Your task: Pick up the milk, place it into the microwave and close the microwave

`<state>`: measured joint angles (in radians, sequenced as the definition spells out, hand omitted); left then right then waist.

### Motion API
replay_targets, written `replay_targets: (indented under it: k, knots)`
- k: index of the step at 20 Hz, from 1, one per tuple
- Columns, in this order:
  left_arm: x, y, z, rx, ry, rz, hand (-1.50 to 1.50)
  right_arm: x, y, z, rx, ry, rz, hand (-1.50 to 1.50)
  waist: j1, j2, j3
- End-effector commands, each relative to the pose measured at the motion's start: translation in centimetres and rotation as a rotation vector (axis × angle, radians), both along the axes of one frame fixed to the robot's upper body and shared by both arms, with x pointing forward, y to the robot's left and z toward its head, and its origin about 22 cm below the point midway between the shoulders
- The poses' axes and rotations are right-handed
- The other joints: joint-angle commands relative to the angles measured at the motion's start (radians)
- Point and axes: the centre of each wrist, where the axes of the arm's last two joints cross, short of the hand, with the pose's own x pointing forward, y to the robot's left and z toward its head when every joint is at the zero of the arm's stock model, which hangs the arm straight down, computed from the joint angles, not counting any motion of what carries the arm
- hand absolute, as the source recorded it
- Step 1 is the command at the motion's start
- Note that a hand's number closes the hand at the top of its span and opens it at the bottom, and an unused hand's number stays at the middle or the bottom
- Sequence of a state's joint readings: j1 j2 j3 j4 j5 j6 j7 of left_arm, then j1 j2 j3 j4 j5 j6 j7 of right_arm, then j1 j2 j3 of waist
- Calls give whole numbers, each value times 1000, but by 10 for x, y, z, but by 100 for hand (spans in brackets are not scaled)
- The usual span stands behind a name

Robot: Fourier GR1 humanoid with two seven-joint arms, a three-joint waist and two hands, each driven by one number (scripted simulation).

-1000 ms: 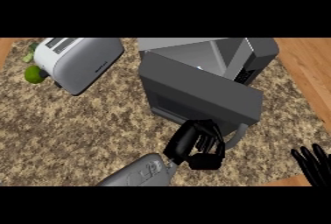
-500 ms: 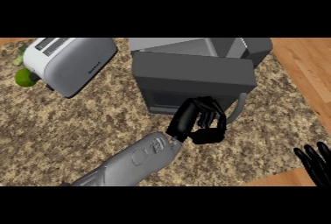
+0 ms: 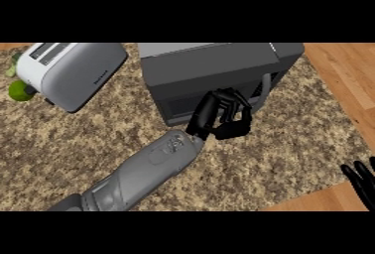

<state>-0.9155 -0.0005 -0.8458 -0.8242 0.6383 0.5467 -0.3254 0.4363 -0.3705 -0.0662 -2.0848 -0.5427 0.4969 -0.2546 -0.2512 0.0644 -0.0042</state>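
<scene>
The grey microwave [image 3: 219, 64] stands at the back middle of the counter, its door [image 3: 183, 96] lying almost flat against its front, the handle [image 3: 262, 89] at the right. My left hand [image 3: 223, 116] rests against the door's lower right part, fingers relaxed and slightly bent, holding nothing. No milk shows anywhere in the head view. My right hand [image 3: 361, 179] stays open at the lower right edge, fingers up, resting.
A white and grey toaster [image 3: 70, 72] lies at the back left, with a green fruit [image 3: 21, 90] beside it at the left edge. The speckled counter top [image 3: 285, 149] ends at a wooden strip [image 3: 344, 74] on the right.
The microwave door has swung from partly open to nearly shut, with my left hand following it up and forward. The right hand has stayed in place.
</scene>
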Motion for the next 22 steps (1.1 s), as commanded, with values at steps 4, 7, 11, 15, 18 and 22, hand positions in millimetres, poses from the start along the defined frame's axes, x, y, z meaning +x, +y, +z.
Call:
replay_targets:
  k: [4, 7, 11, 15, 18, 22]
  knots:
    - [19, 4, 10, -68, 28, 46, 150, 3, 1, 11, 5, -21, 8, -150, -27, 10, 0]
    - [23, 10, 6, -92, 46, 66, 150, 3, -1, 15, 7, -39, 22, -150, -35, 15, 1]
    - [26, 11, 9, -145, 88, 117, 150, 6, -2, 15, 30, -40, 29, -150, -34, 15, 2]
    - [26, 11, 6, -125, 39, 148, 150, 7, -1, 24, 2, -50, 68, -150, -37, 14, 2]
    - [28, 12, 8, -150, 19, 152, 150, 9, -1, 25, 21, -59, 86, -150, -30, 19, 3]
    - [28, 12, 6, -152, 1, 169, 150, 9, 2, 29, 18, -62, 133, -150, -34, 24, 2]
